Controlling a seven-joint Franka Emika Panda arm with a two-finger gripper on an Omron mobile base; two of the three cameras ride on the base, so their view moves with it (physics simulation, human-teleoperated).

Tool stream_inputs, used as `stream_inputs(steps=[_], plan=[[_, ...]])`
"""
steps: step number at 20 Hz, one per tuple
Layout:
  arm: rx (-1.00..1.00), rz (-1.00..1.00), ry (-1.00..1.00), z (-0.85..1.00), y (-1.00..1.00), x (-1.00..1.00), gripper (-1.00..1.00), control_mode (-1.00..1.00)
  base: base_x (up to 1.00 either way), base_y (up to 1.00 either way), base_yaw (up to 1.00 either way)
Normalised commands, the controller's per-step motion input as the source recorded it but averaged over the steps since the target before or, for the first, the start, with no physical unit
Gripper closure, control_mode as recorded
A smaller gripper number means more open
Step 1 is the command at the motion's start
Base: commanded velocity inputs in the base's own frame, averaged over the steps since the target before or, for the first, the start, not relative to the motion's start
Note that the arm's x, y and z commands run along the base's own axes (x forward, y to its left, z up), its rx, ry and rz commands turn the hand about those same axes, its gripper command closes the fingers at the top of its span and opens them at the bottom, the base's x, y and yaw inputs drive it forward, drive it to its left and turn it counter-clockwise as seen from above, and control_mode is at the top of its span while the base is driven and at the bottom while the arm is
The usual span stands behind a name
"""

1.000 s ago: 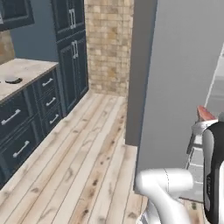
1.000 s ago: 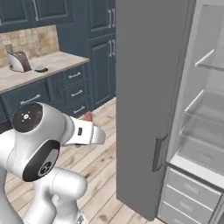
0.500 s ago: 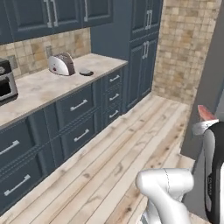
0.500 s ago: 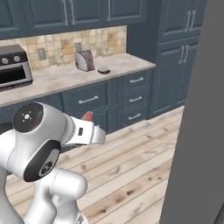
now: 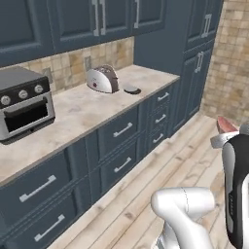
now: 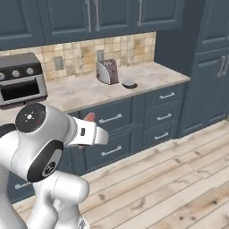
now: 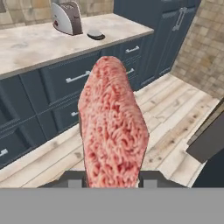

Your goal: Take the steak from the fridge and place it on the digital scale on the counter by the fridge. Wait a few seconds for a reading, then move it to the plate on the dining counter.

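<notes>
Steak (image 7: 113, 127): long, flat, mottled red-pink slab with grainy marbling, gripped at its lower end by the tool (image 7: 113, 177), jaws narrow, above pale plank floor (image 7: 175, 118). Surface (image 5: 92, 104): beige marbled top on navy drawer fronts with bar handles. Silver toaster (image 5: 102, 79), rounded; digital scale (image 5: 131, 89), small dark disc just beside it. Toaster oven (image 5: 22, 104), boxy grey. Tan mosaic backsplash (image 6: 80, 56).

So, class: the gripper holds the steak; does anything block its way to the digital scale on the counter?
Nothing visible does. The steak sits in the gripper, and the digital scale lies on open counter, the toaster beside it.
</notes>
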Motion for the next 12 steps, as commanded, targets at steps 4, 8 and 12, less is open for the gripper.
stream_inputs(steps=[4, 8, 12], plan=[[0.0, 0.0, 0.0, 0.0, 0.0, 0.0, 1.0, 1.0, 1.0, -0.01, 0.0], [0.0, 0.0, 0.0, 0.0, 0.0, 0.0, 1.0, 1.0, 1.0, -0.34, 0.02], [0.0, 0.0, 0.0, 0.0, 0.0, 0.0, 1.0, 1.0, 1.0, -0.44, 0.05]])
